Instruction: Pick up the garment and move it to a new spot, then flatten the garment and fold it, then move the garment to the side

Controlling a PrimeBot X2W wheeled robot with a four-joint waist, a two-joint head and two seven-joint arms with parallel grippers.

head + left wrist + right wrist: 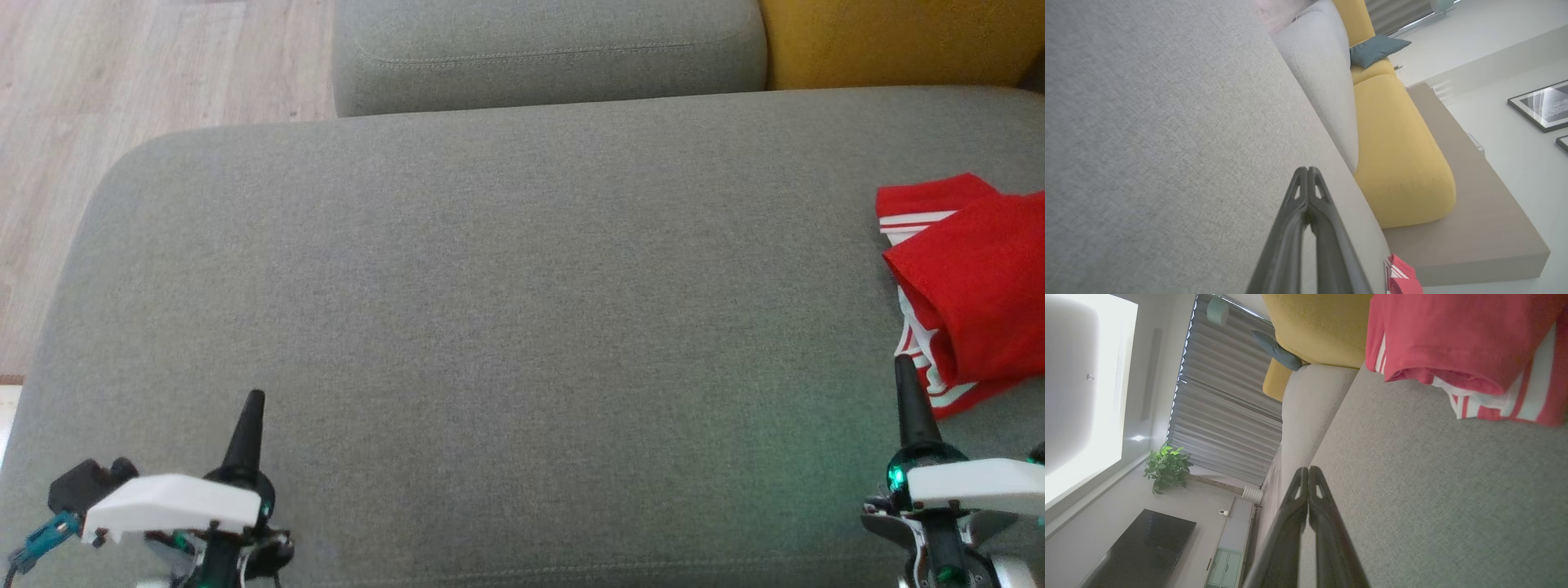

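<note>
The garment (971,286) is red with white stripes and lies folded at the right edge of the grey sofa seat (490,310). It also appears along the top right of the right wrist view as the garment (1453,339), and as a small red patch, the garment (1402,277), low in the left wrist view. My right gripper (904,369) is shut, its tip just beside the garment's near left corner, holding nothing. My left gripper (255,402) is shut and empty at the lower left, over bare seat. Both fingertip pairs meet in the wrist views: right gripper (1308,470), left gripper (1307,170).
A grey back cushion (547,49) and a yellow cushion (898,41) stand behind the seat. Wooden floor (122,90) lies to the left. The left wrist view shows a teal pillow (1376,49); a plant (1167,467) and a dark TV (1143,551) show in the right wrist view.
</note>
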